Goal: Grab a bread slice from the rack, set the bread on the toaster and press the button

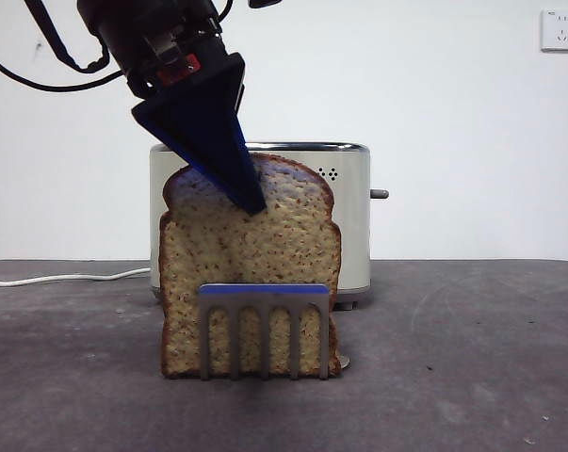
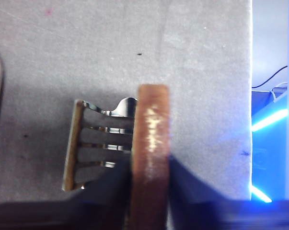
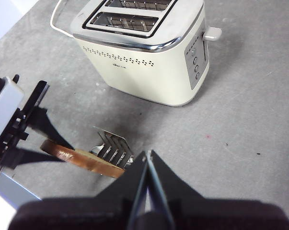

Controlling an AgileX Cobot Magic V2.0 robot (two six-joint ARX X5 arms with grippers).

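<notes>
Rack [image 1: 263, 325] holds bread slice [image 1: 251, 273], left pincer [image 1: 251, 202] clamping its crust.

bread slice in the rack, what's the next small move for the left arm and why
Probably lift straight up. The left gripper has its fingers on either side of the bread slice, which stands in the rack; the prongs point downward, and the toaster slots behind sit higher. The right gripper waits, shut.

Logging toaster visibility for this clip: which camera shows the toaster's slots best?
The right wrist view: it looks down on the toaster, showing both open slots, the chrome rim and the lever. In the front view the toaster sits behind the slice of bread, top unseen. The left wrist view shows only a pale sliver at one edge, possibly the toaster.
</notes>
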